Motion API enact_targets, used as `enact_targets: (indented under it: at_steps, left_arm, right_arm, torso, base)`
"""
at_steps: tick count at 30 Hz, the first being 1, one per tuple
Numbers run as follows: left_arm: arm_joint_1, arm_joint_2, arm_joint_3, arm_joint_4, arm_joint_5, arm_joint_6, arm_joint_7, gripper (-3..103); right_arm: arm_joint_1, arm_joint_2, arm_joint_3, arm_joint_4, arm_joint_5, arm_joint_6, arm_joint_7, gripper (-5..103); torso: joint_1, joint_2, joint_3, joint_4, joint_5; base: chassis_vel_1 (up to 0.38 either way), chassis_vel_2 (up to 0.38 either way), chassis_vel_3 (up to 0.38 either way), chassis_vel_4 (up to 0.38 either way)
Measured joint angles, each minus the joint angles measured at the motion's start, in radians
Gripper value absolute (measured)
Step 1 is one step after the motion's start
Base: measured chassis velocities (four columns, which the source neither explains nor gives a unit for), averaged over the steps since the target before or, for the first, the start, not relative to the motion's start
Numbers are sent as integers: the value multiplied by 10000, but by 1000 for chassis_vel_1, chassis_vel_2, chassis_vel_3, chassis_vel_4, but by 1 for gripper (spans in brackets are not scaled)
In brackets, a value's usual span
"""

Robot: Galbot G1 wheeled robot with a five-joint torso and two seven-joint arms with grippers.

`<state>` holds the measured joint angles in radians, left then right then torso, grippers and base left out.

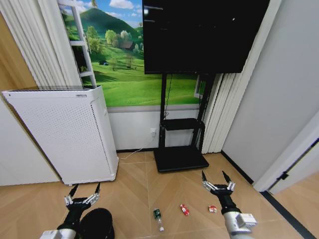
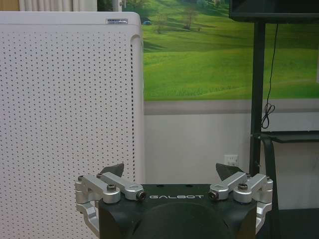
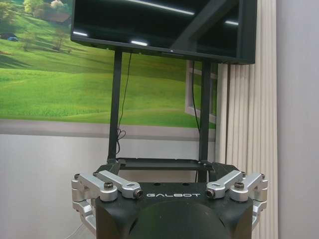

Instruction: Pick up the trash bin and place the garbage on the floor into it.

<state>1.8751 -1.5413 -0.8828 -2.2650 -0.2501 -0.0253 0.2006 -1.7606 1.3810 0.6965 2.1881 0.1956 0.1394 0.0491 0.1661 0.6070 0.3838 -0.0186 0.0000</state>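
The trash bin stands on the wooden floor at the near left, just beside the left gripper, whose fingers are spread wide and empty. It looks light and stiff with smooth sides, so the rim seems the surest hold. To its right lie the bottle and two red-and-white packets, small, light and probably crinkly. The right gripper hovers beyond the far-right packet, also wide and empty. The white appliance stands farther off, behind the bin.
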Motion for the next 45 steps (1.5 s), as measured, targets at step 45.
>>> enact_targets:
  at_steps: [45]
  left_arm:
    - [-115,79,17,-200,-242,401,20,100]
  right_arm:
    - [-98,345,-64,-142,-376,151,-11,100]
  torso:
    - [-723,-1818,-1098,-1,0]
  base:
    - [0,0,0,0]
